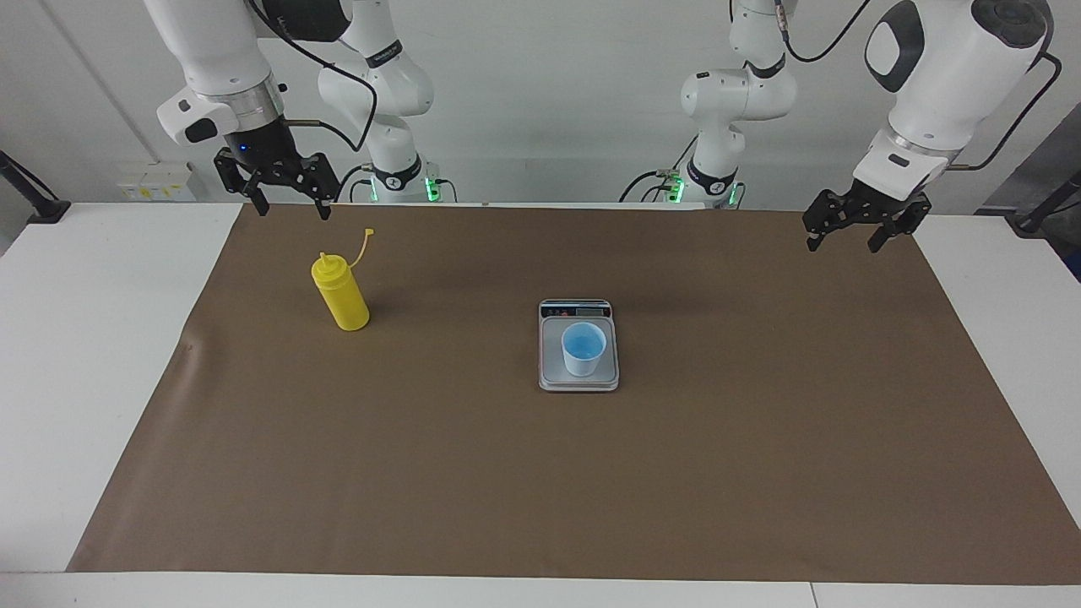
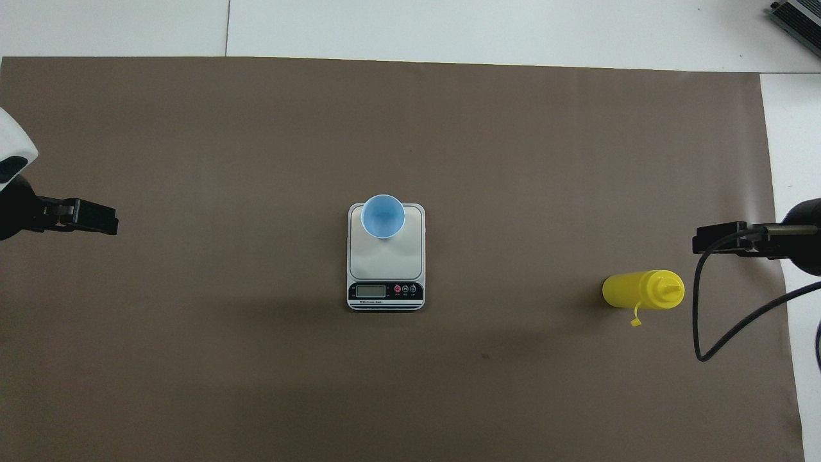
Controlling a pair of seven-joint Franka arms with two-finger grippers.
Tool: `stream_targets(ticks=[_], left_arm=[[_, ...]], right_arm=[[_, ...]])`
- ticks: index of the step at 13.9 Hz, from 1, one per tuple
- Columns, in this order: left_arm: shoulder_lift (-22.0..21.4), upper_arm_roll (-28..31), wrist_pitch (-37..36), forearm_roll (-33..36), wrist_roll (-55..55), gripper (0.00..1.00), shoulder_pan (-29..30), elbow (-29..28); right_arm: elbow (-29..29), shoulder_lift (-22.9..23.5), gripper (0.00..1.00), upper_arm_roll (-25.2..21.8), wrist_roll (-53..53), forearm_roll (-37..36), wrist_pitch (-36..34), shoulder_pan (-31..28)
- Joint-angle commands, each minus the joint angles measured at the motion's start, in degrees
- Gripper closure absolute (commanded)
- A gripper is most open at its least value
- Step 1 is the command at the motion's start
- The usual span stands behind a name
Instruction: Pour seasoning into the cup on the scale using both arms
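Observation:
The yellow seasoning bottle [image 1: 340, 291] stands upright on the brown mat toward the right arm's end of the table, its cap strap sticking up; it also shows in the overhead view [image 2: 641, 290]. The light-blue cup [image 1: 583, 348] [image 2: 383, 217] stands upright on the scale [image 1: 553, 373] [image 2: 385, 263] at the mat's middle, display strip toward the robots. My right gripper [image 1: 291, 201] [image 2: 718, 239] hangs open and empty in the air above the mat, near the bottle. My left gripper [image 1: 844, 238] [image 2: 90, 217] hangs open and empty over the mat's left-arm end.
The brown mat [image 1: 540, 490] covers most of the white table [image 1: 93, 338]. A black cable [image 2: 705, 321] loops down from the right arm beside the bottle. A dark device [image 2: 798, 16] lies at the table's farthest corner on the right arm's end.

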Motion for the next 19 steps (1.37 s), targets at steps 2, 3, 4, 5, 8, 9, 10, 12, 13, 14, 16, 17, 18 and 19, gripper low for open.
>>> stream_targets(ticks=[2,3,4,5,8,9,10,12,13,14,16,17,18,19], left_arm=[[-0.8,-0.2,-1.2,0.3,0.5,0.00,0.5,0.2],[-0.8,-0.2,-1.2,0.3,0.5,0.00,0.5,0.2],[-0.8,-0.2,-1.2,0.3,0.5,0.00,0.5,0.2],[-0.8,-0.2,-1.2,0.3,0.5,0.00,0.5,0.2],[-0.8,-0.2,-1.2,0.3,0.5,0.00,0.5,0.2],[-0.8,-0.2,-1.2,0.3,0.5,0.00,0.5,0.2],[-0.8,-0.2,-1.2,0.3,0.5,0.00,0.5,0.2],[-0.8,-0.2,-1.2,0.3,0.5,0.00,0.5,0.2],[-0.8,-0.2,-1.2,0.3,0.5,0.00,0.5,0.2],[-0.8,-0.2,-1.2,0.3,0.5,0.00,0.5,0.2],[-0.8,-0.2,-1.2,0.3,0.5,0.00,0.5,0.2],[-0.8,-0.2,-1.2,0.3,0.5,0.00,0.5,0.2],[-0.8,-0.2,-1.2,0.3,0.5,0.00,0.5,0.2],[-0.8,-0.2,-1.2,0.3,0.5,0.00,0.5,0.2]], right_arm=[[0.9,0.5,0.00,0.2,0.8,-1.2,-0.9,-0.2],[0.9,0.4,0.00,0.2,1.0,-1.2,-1.0,-0.2],[0.9,0.4,0.00,0.2,1.0,-1.2,-1.0,-0.2],[0.9,0.4,0.00,0.2,0.6,-1.1,-0.9,-0.2],[0.7,0.0,0.00,0.1,0.6,-0.3,-1.6,-0.2],[0.7,-0.2,0.00,0.1,0.5,-0.3,-1.6,-0.4],[0.8,0.0,0.00,0.1,0.5,0.1,-0.9,-0.8],[1.7,0.5,0.00,0.1,0.8,0.7,0.4,-0.4],[3.1,1.3,0.00,0.1,1.1,0.6,0.0,-0.4],[6.4,3.1,0.00,0.2,1.1,0.5,-1.2,-0.3],[11.9,6.5,0.00,0.3,1.8,0.1,-4.7,-0.2],[12.4,7.0,0.00,0.9,3.3,-0.1,-4.7,-0.1],[12.6,7.3,0.00,1.7,4.8,-0.2,-4.7,-0.2],[13.5,8.4,0.00,2.1,5.8,-0.8,-5.0,-0.2]])
